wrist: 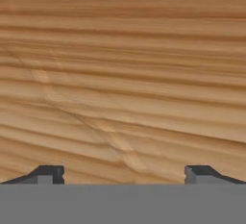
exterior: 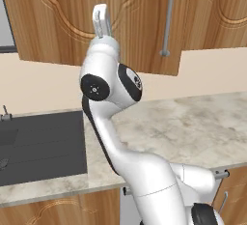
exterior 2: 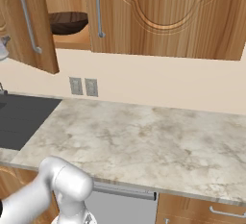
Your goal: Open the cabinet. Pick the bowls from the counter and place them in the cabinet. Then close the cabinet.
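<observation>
The ajar door (exterior 2: 29, 26) hides part of the dark bowl (exterior 2: 67, 22) inside the cabinet (exterior 2: 168, 16).

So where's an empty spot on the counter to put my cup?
Most of the counter is bare: the wide stretch from the dark sink rightwards, below the wall sockets. It's more crowded up in the cabinet, where a brown bowl sits behind the half-open door.
</observation>
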Controlling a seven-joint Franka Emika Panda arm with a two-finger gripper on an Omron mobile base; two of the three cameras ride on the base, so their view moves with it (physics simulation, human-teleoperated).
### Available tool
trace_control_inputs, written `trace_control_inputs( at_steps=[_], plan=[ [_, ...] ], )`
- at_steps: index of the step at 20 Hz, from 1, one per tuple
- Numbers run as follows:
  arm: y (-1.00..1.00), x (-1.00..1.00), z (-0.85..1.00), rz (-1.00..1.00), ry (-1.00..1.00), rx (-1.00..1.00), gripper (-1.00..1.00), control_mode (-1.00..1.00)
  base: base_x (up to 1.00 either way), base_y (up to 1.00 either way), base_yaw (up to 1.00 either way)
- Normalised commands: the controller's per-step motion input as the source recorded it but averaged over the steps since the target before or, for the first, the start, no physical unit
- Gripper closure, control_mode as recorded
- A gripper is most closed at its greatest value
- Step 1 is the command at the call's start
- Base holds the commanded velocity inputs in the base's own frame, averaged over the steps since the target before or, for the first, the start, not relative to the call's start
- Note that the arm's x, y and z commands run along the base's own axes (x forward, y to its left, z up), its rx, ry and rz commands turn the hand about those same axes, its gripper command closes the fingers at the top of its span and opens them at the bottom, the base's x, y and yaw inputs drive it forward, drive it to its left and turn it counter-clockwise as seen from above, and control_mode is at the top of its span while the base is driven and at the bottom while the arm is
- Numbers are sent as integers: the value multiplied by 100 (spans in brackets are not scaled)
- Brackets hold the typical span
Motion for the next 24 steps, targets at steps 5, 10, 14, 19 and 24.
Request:
trace_control_inputs(
  at_steps=[5, 10, 14, 19, 24],
  plan=[
    [-14, 100, -5, -1, 7, 1, -100, -100, 0, 0, 0],
    [-16, 100, -36, 0, 17, 7, -100, -100, 0, 0, 0],
    [-5, 100, -49, 0, 22, 11, -100, -100, 0, 0, 0],
    [0, 100, -48, 0, 18, 13, -100, -100, 0, 0, 0],
    [0, 100, -31, 2, 12, 14, -100, -100, 0, 0, 0]
  ],
)
